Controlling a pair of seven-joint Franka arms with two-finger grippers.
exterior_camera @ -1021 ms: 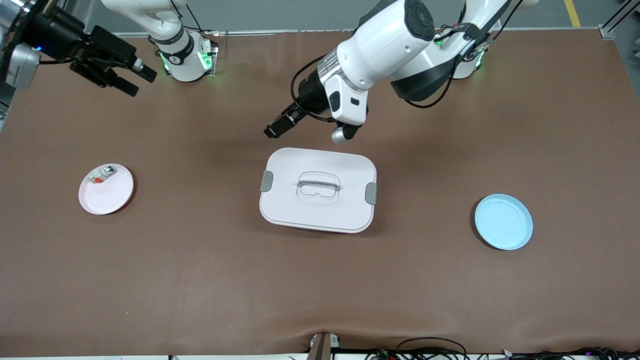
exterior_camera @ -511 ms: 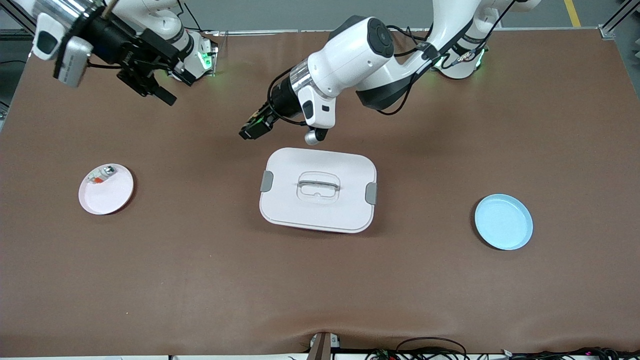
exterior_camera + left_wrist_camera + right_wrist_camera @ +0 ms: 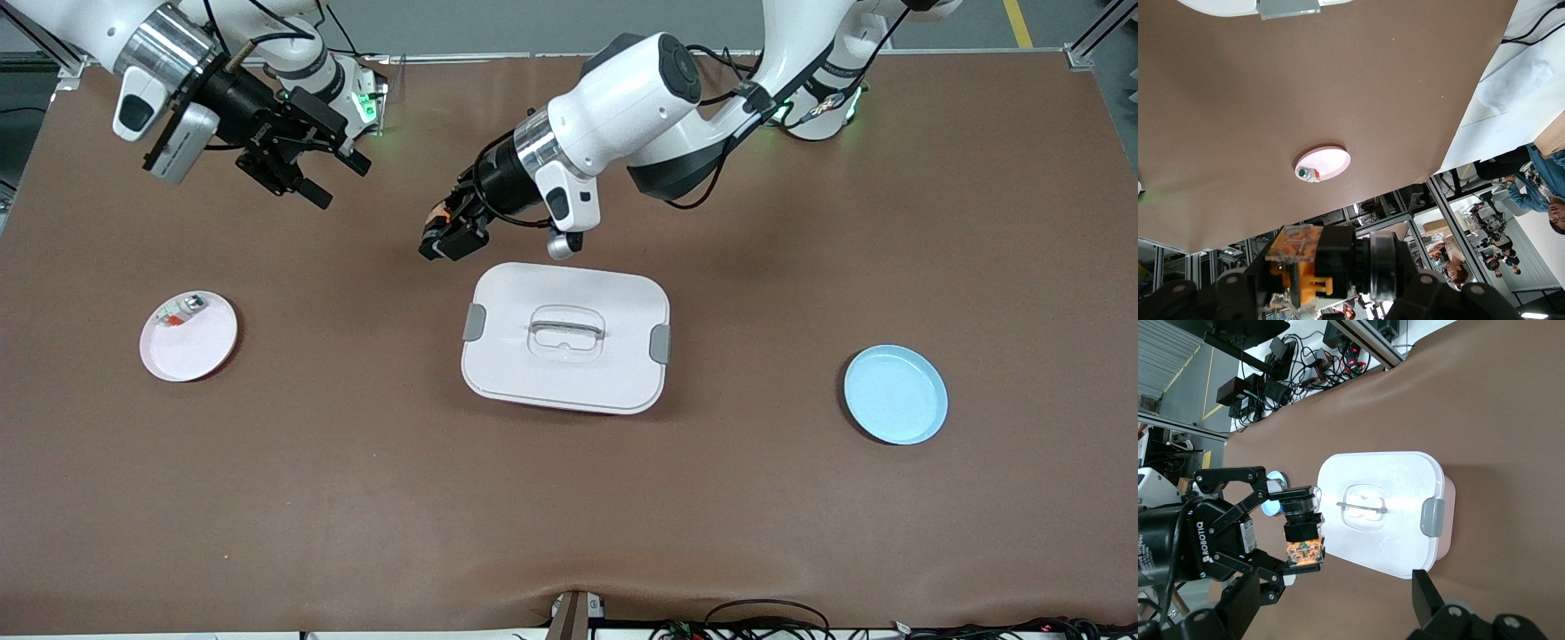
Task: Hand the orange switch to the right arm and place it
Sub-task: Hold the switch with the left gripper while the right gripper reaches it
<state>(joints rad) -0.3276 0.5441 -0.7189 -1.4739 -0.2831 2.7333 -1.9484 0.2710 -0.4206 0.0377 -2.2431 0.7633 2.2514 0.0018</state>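
The right claw (image 3: 322,175), black with two fingers, hangs with its fingers spread apart and nothing between them, over the bare brown surface (image 3: 356,462) near the right arm's base. The right arm reaches in slanted from that end, its claw pointing toward the left claw.

A round pink plate (image 3: 200,345) lies on the surface below the right claw, holding a small white-and-silver part (image 3: 180,310).

The left claw (image 3: 449,233) is clamped on the orange switch (image 3: 436,215), a stubby black cylinder with an orange end; the switch sits between the fingers, up in the air. The left arm stretches across from its base, wrist tilted downward, over the surface just beside the edge of a white rounded-rectangle box (image 3: 565,337) with grey side clips and a moulded lid handle.

A smooth round blue plate (image 3: 895,395) lies well apart toward the left arm's end.
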